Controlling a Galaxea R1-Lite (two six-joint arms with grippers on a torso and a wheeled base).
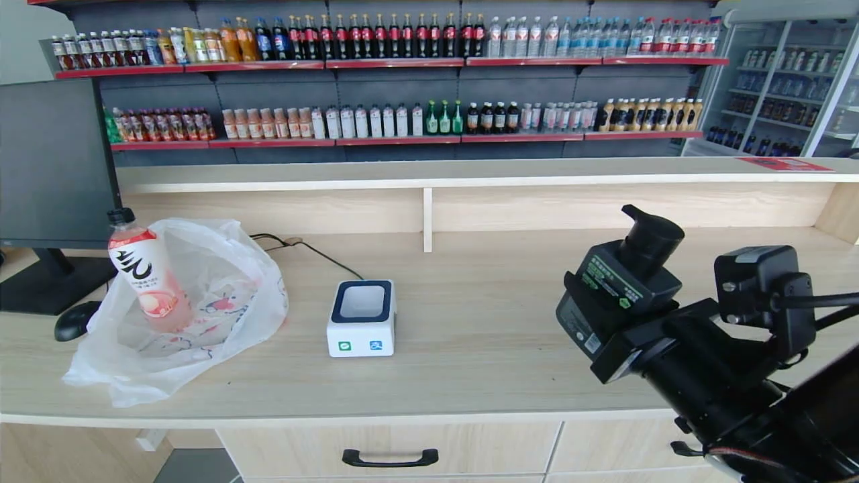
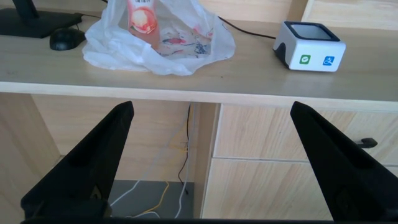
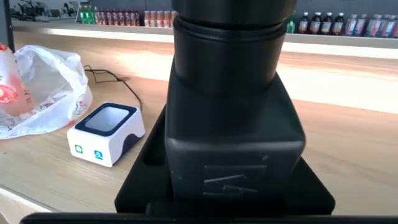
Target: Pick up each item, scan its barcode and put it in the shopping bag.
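Note:
A black square bottle with a pump top [image 1: 621,282] hangs tilted over the right side of the wooden counter [image 1: 496,335], and my right gripper [image 1: 637,339] is shut on its lower body. That bottle [image 3: 233,124] stands large in the right wrist view. The white barcode scanner [image 1: 362,316] [image 3: 106,132] sits mid-counter, to the left of the held bottle. Further left lies the clear plastic shopping bag [image 1: 221,302] [image 2: 186,43], holding a peach-coloured drink bottle [image 1: 147,275] upright. My left gripper [image 2: 211,109] is open and empty, below the counter's front edge.
A monitor [image 1: 54,168] and a black mouse [image 1: 75,320] sit at the far left. A cable [image 1: 315,251] runs from the scanner to the back ledge. Drawers with a black handle [image 1: 389,458] are under the counter. Shelves of drinks [image 1: 402,40] line the back wall.

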